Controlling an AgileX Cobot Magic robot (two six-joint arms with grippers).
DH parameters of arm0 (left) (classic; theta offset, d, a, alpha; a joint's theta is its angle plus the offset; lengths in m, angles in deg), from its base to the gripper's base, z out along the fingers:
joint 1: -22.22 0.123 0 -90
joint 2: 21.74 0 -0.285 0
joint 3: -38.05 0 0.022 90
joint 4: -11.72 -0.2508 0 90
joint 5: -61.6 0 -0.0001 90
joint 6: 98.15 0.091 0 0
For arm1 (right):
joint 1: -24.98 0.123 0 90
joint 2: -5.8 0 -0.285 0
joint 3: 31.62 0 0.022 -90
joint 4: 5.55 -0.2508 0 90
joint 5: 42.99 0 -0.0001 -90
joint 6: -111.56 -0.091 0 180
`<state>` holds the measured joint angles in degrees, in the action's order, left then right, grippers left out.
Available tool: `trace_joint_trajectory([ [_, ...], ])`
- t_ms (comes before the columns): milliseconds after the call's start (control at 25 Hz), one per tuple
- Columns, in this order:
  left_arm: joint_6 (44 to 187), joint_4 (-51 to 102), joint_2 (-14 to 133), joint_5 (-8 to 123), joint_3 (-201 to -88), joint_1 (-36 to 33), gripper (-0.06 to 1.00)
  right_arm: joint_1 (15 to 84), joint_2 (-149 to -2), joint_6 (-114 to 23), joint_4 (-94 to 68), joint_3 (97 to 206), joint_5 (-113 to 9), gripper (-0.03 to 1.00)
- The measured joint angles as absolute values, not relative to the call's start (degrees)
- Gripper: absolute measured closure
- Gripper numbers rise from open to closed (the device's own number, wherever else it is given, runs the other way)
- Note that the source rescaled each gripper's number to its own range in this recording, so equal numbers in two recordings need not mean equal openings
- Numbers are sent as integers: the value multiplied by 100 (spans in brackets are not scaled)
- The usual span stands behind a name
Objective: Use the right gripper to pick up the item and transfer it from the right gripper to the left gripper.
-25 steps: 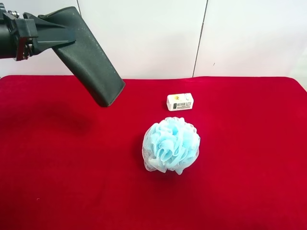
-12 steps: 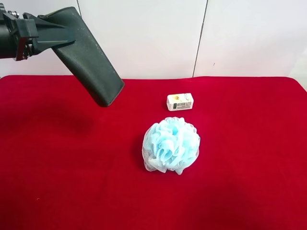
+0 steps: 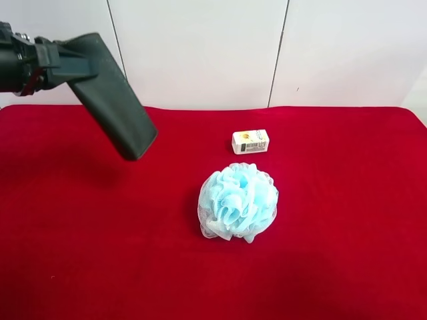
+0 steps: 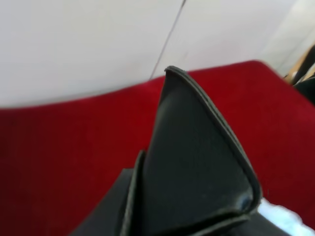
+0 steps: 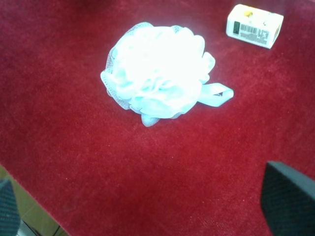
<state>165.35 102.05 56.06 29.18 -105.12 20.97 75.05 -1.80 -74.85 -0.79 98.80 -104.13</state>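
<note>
The item, a flat dark grey-black folded case (image 3: 113, 93), hangs tilted above the red cloth at the exterior high view's left. The arm at that view's left holds it; the left wrist view shows the same case (image 4: 197, 162) close up, so this is my left gripper (image 3: 70, 63), shut on the case's upper end. My right gripper (image 5: 147, 206) is out of the exterior high view. In the right wrist view its two fingertips (image 5: 288, 196) stand far apart and empty above the cloth, near the pouf.
A light-blue mesh bath pouf (image 3: 238, 202) lies mid-table and also shows in the right wrist view (image 5: 157, 73). A small white-and-yellow box (image 3: 251, 141) sits just behind it (image 5: 254, 25). The red cloth (image 3: 333, 253) covers the table; a white wall stands behind.
My left gripper has carried the case to the left and slightly down in the exterior high view. The pouf and the box have not moved.
</note>
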Motion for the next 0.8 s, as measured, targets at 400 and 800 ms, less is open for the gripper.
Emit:
trace_joint_trajectory([
  [400,14669,7960,5713,3541,-10512,2097,94,5939,-180,-7466,-84,9880,-10413,4],
  [800,13408,6600,6855,2710,-11745,2097,94,4099,-180,-7466,-84,9876,-10409,4],
])
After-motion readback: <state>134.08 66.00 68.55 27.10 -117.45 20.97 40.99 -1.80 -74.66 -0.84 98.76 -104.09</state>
